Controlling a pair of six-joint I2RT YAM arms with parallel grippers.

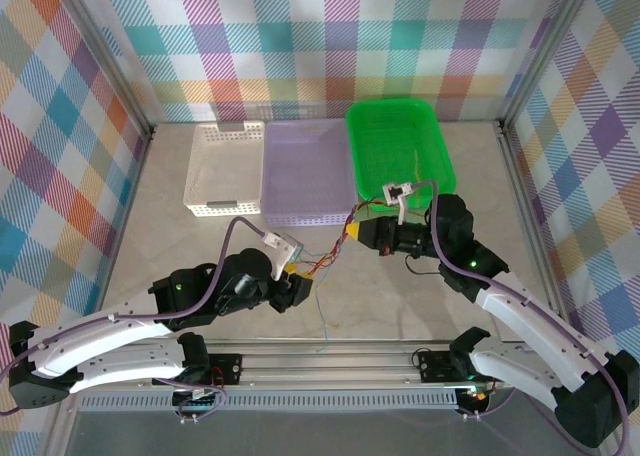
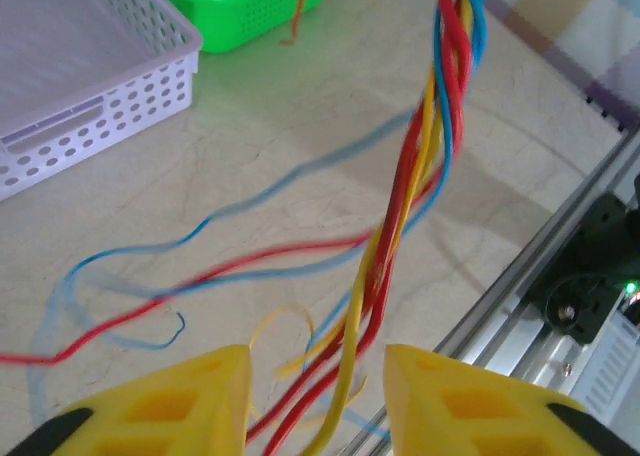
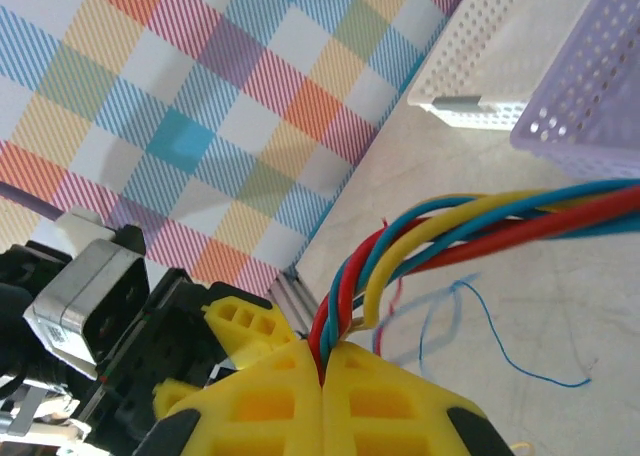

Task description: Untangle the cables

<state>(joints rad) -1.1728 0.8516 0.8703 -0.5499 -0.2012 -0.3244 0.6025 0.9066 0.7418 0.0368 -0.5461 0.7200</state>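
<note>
Top external view: the worktop (image 1: 160, 236) is walled by checked panels at the left, back and right, with an aluminium rail (image 1: 330, 354) along its near edge. Three baskets stand in a row at the back: one white basket (image 1: 225, 166), one lilac basket (image 1: 308, 171) touching it, and one green basket (image 1: 398, 146) just beside that. Bare worktop lies open to the left of the arms and between the baskets and the rail.

One twisted bundle of cables (image 1: 325, 256) hangs between the two arms, in front of the lilac basket. It has red, yellow and blue strands, too entwined to count. A few loose blue and yellow ends trail over the worktop towards the rail.

Left wrist view: the left fingers (image 2: 225, 396) stand spread, and the bundle runs through the gap between them without being pinched.

Right wrist view: the right fingers (image 3: 325, 376) are pressed together, pinching the bundle partway along at their tips.
</note>
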